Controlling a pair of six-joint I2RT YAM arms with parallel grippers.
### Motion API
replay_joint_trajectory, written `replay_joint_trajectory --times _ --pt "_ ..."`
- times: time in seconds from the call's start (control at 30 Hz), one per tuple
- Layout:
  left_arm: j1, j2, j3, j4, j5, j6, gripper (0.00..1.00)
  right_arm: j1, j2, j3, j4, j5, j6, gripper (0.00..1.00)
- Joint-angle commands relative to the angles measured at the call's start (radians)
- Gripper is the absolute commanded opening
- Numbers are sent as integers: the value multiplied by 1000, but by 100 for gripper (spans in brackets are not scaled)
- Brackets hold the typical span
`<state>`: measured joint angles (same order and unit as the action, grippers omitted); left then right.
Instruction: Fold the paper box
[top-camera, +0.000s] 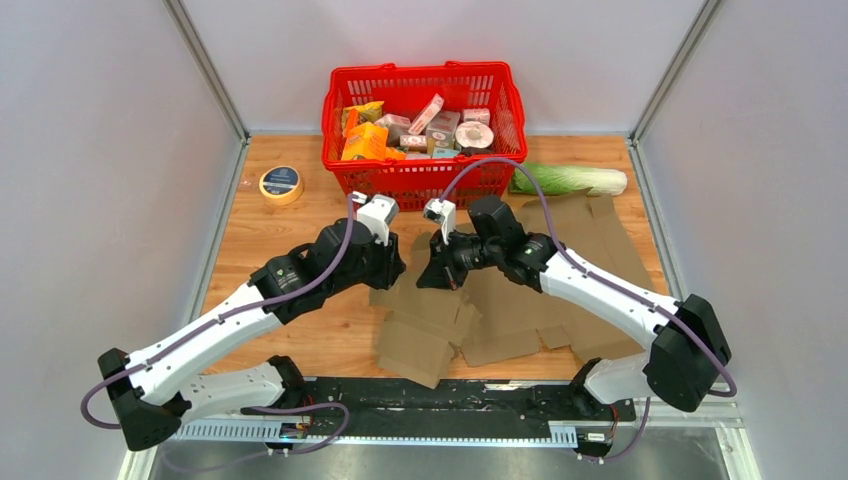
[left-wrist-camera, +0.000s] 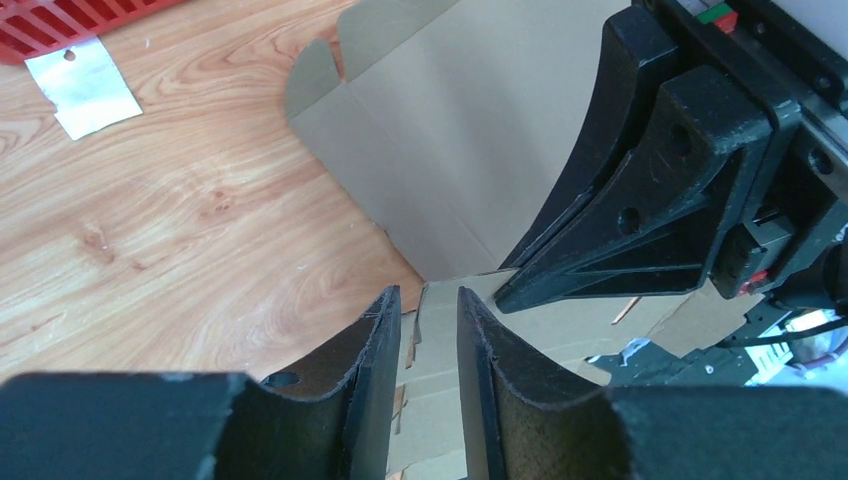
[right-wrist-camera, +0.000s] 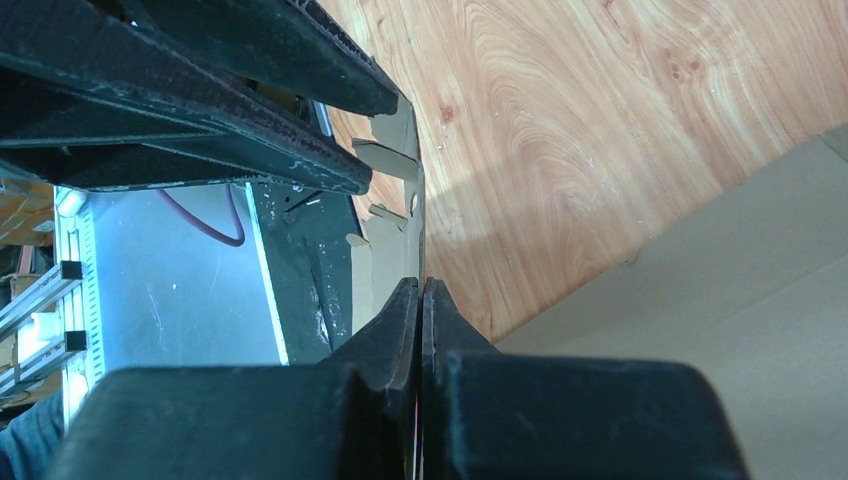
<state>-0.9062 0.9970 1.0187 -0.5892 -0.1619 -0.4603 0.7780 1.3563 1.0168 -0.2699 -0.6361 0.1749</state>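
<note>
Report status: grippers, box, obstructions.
Right gripper shut on the paper box, edge raised. Left gripper open, straddling that edge. Box mostly flat, unfolded. Red basket, cabbage close behind.

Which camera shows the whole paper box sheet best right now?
Top external: nearly the whole flat paper box shows, flaps included. Left wrist shows just part of it beyond the open left pincer. Right wrist shows only a thin edge caught in the shut right pincer and a corner at right.

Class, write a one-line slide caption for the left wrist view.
The left tool, open around a raised flap of the unfolded cardboard box, faces the shut right tool above the wooden table.
</note>
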Motion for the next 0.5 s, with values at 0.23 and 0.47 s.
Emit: replay_joint_trajectory --times 0.23,0.47 --pt "4 5 17 -49 -60 64 35 14 32 72 40 -40 -22 0" --pt "4 -20 -19 -24 -27 63 20 21 56 95 41 -50 -22 0"
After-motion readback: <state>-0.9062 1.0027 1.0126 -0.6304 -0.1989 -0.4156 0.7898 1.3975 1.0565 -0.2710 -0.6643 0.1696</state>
